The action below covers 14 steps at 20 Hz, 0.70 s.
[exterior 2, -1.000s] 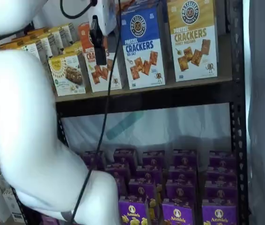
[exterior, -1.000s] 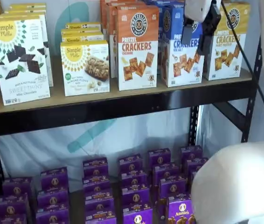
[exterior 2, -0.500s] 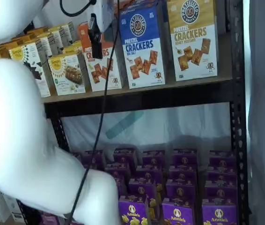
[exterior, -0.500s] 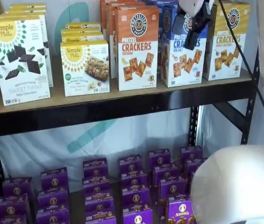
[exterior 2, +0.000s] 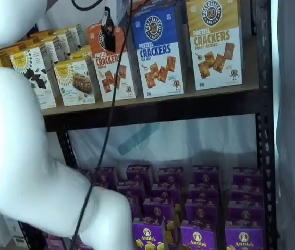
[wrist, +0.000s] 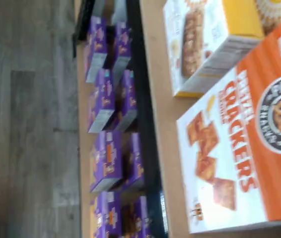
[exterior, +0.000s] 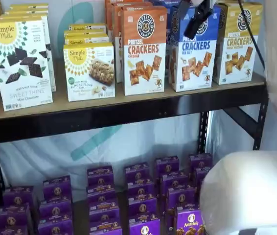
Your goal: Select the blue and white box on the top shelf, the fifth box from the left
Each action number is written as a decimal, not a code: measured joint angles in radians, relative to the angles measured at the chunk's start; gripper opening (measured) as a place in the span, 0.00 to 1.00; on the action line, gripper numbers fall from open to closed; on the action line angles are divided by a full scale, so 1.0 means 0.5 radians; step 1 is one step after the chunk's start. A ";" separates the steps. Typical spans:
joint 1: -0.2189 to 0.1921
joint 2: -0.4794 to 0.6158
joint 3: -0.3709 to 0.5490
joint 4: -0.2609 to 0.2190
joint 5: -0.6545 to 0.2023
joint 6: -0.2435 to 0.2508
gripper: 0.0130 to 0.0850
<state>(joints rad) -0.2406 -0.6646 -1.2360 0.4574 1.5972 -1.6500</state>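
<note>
The blue and white box (exterior: 195,56) stands upright on the top shelf (exterior: 128,111) between an orange-topped cracker box (exterior: 144,49) and a yellow-topped one (exterior: 236,44); both shelf views show it, box (exterior 2: 160,52) on shelf (exterior 2: 163,107). My gripper (exterior: 187,24) hangs from the view's top edge in front of the box's blue upper half, black fingers apart and open, nothing between them. In a shelf view the gripper (exterior 2: 108,37) shows side-on before the orange box. The wrist view does not show the blue box.
The wrist view shows the orange cracker box (wrist: 245,148), a yellow bar box (wrist: 205,44) and purple boxes (wrist: 110,124) below. Simple Mills boxes (exterior: 21,63) fill the shelf's left. Purple boxes (exterior: 138,196) crowd the lower shelf. The white arm (exterior 2: 22,156) blocks much of the left.
The gripper has risen from the middle of the blue box's front to its top edge, staying open. The white arm has shifted with it.
</note>
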 joint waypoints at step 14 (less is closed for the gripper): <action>-0.126 0.189 -0.195 0.216 -0.101 -0.036 1.00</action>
<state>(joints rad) -0.3036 -0.5703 -1.3334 0.5652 1.5468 -1.6678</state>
